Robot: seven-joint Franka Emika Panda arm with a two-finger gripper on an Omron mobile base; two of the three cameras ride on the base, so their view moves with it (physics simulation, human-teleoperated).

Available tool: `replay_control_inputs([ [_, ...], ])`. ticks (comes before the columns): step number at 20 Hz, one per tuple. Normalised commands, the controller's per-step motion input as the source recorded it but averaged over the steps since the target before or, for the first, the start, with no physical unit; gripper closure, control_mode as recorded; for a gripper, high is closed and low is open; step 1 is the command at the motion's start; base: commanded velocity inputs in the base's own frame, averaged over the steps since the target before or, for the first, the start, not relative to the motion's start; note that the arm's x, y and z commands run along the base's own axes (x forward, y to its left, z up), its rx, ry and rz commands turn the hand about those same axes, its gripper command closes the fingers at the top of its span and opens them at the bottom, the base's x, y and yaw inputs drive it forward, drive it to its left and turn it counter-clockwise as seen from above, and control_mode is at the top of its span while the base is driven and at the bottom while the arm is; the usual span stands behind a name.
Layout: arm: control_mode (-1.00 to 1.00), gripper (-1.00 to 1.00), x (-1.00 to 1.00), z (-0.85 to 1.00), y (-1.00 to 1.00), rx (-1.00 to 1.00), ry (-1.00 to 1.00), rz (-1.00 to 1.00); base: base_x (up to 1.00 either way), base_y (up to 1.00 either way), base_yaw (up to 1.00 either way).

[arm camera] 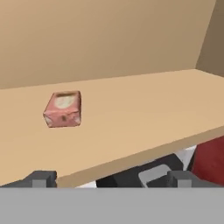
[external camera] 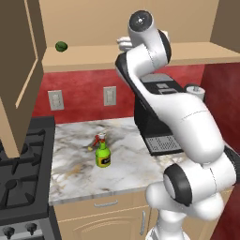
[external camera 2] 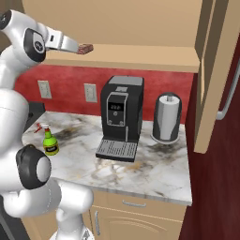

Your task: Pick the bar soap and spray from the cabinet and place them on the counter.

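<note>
The spray [external camera: 102, 155] is already set on the counter [external camera: 75, 178], left of centre. The bar soap [arm camera: 63, 109] lies on the cabinet [arm camera: 131, 118] shelf, left of centre in the hand view. The gripper [arm camera: 111, 179] is spread wide and empty, short of the soap; next, a reach leftward over it is needed.

A white arm is reaching up from the lower left to the cabinet [external camera 2: 140, 28] shelf, its gripper [external camera 2: 77, 47] hovering at the shelf's left end, just beside the soap [external camera 2: 86, 48] lying about midway back on the shelf. Whether its jaws are parted cannot be made out here. The spray [external camera 2: 49, 140] is standing upright near the counter's [external camera 2: 154, 173] left edge. A black coffee machine [external camera 2: 120, 117] is sitting mid-counter against the red wall, with a paper towel roll [external camera 2: 167, 117] just beside it toward the right edge.
</note>
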Motion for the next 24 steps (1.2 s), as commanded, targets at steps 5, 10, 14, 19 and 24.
replay_control_inputs([
  [5, -1.0, -1.0, 0.32, 0.0, 0.02, 0.07, 0.0, -0.11, 0.0, 0.0, 0.0],
  [10, -1.0, -1.0, 0.21, 0.0, 0.0, 0.05, 0.0, -0.01, 0.0, 0.0, 0.0],
  [14, -1.0, -1.0, 0.22, 0.0, 0.0, 0.07, 0.03, 0.0, 0.0, 0.0, 0.0],
  [19, -1.0, -1.0, 0.13, 0.0, -0.03, 0.11, 0.03, 0.0, 0.0, 0.0, 0.0],
  [24, -1.0, -1.0, 0.17, 0.0, -0.05, 0.09, 0.01, 0.0, 0.0, 0.0, 0.0],
])
